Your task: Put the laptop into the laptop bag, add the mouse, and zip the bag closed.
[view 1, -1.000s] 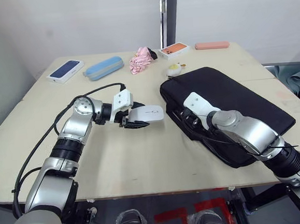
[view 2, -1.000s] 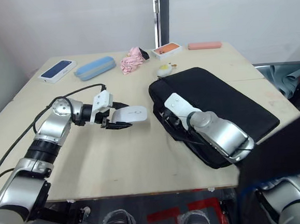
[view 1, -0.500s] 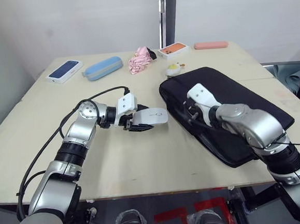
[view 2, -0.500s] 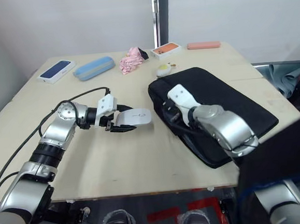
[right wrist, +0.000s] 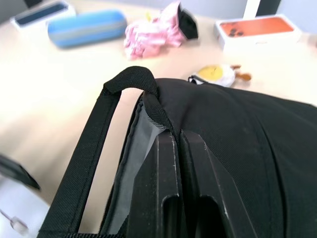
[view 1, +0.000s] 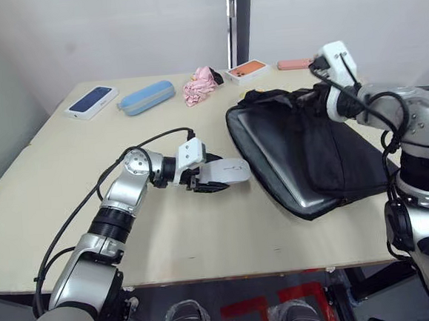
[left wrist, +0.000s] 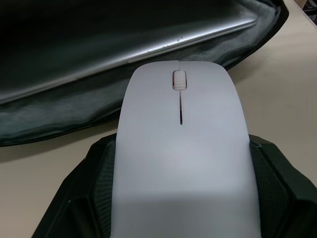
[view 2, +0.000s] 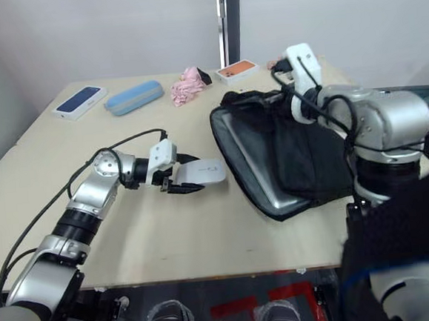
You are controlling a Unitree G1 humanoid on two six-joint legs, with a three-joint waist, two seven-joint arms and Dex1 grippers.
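The left gripper (view 1: 210, 181) grips the glossy white oval mouse (view 1: 224, 171); the right gripper (right wrist: 174, 145) pinches the black fabric laptop bag (view 1: 325, 148) agape, the silver laptop (view 1: 278, 163) inside.

You see a glossy white mouse (left wrist: 181, 163) against the black laptop bag (view 1: 325, 152), whose grey lining frames the silver-grey laptop (view 1: 278, 163). On the pale beige desk (view 1: 168, 231) behind lie a light-blue case (view 1: 147, 97), a white box with a dark blue top (view 1: 92, 102), crumpled pink cloth (view 1: 201, 86), an orange-topped white box (view 1: 248, 71) and the yellow-white plush charm (right wrist: 218, 74).
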